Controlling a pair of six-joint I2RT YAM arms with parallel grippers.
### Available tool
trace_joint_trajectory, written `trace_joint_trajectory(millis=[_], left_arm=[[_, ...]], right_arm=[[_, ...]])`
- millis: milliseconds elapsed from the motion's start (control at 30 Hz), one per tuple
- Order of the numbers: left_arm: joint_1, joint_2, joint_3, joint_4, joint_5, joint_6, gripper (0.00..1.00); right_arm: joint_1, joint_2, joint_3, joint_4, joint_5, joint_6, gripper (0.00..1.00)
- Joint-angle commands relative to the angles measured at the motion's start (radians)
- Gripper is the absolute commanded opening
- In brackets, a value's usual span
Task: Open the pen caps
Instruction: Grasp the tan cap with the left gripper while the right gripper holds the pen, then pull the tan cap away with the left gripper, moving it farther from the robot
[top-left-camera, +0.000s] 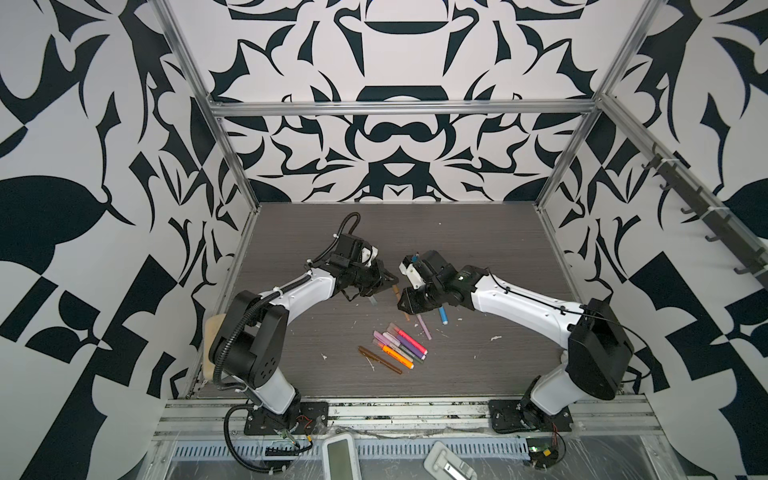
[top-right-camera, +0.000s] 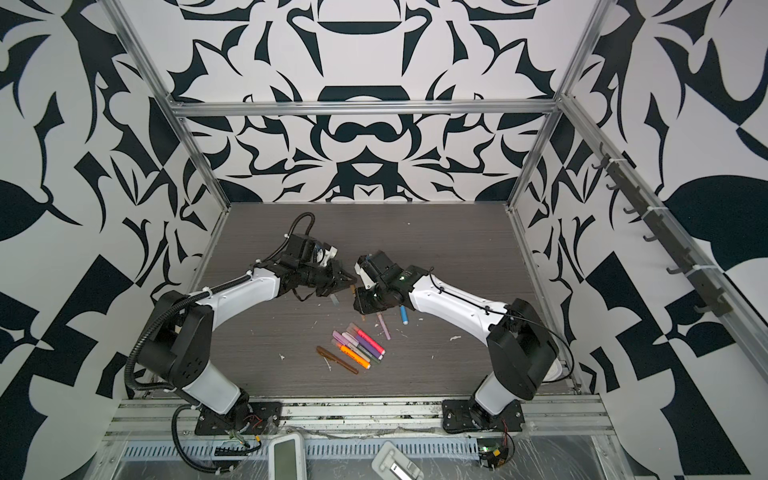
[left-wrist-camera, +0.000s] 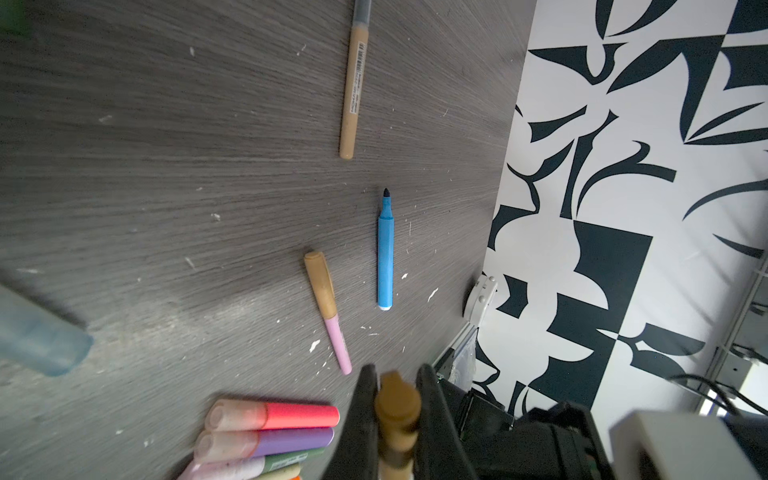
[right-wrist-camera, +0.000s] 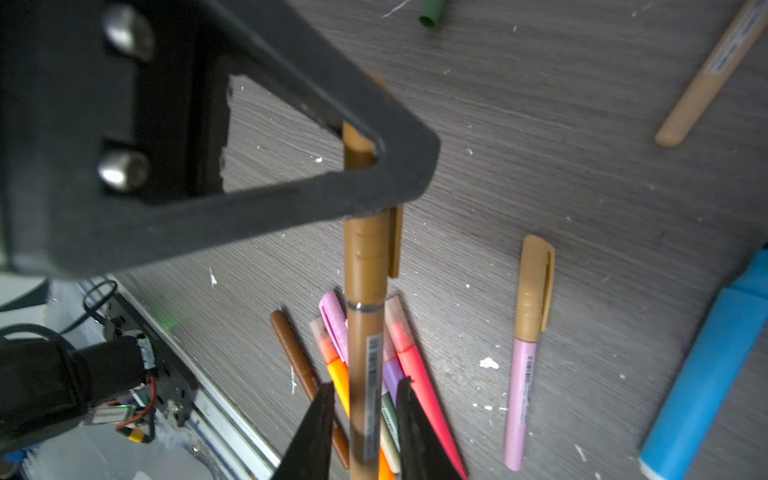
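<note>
A gold pen hangs above the table between both grippers, its gold cap still on. My left gripper is shut on the cap's end; its dark finger crosses the right wrist view. My right gripper stands open around the pen's body, with a gap on each side. In a top view the left gripper and right gripper meet at mid-table. On the table lie an uncapped blue pen, a pink pen with a gold cap and a capless gold pen.
A pile of capped pens and a brown pen lie nearer the front. A loose green cap and a translucent blue cap lie apart. White scraps dot the table. Patterned walls enclose three sides.
</note>
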Motion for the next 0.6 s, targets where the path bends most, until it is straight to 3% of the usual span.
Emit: trace_joint_trajectory(millis=[0,67,233,367,567], left_arm=[[-0.005,-0.029,0.028,-0.02,0.011,0.013,0.0],[-0.005,-0.038,0.035,-0.035,0.005,0.019,0.0],[-0.005,-0.041,0.056,-0.055,0.005,0.026,0.0],[0.035,-0.018,0.132,-0.121,0.008,0.073,0.0],[0.159,0.097,0.41,-0.293,0.025,0.204,0.0]], right_arm=[[0.002,-0.023,0.018,0.014,0.005,0.012,0.32],[0.003,-0.014,0.011,0.019,-0.001,0.018,0.28],[0.004,-0.015,-0.02,0.039,-0.006,0.037,0.0],[0.018,-0.039,-0.071,0.057,-0.002,0.056,0.0],[0.097,-0.087,-0.168,0.115,-0.016,0.1,0.0]])
